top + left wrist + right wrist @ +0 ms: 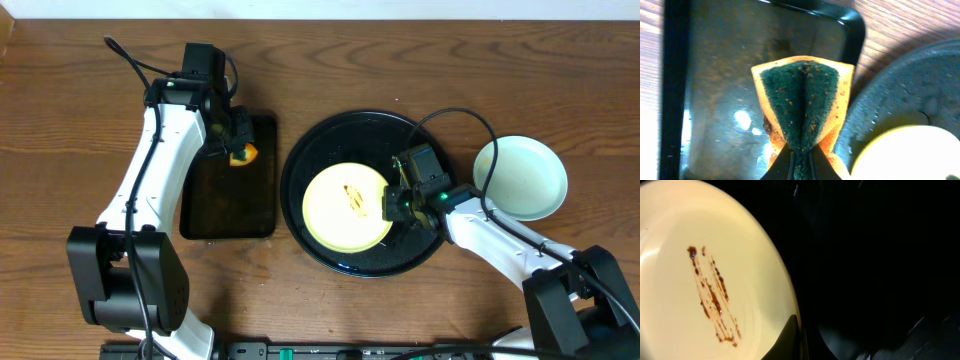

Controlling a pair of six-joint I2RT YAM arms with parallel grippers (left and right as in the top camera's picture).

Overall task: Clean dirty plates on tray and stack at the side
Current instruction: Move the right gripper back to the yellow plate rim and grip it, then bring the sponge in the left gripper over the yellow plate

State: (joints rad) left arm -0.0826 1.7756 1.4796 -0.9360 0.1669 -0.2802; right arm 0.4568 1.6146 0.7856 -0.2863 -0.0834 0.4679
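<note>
Leftmost, the left end effector (238, 150) pinches a folded sponge (802, 100) above the rectangular tray (225, 215). The smeared yellow plate (335, 212) lies in the round tray (340, 138), the right end effector (392, 200) at its rim, grip unclear. A mint plate (520, 178) sits on the table (60, 120).

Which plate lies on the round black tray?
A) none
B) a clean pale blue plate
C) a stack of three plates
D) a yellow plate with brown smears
D: the yellow plate, streaked brown at its centre, lies on the round tray; the pale blue plate sits outside it on the table.
</note>
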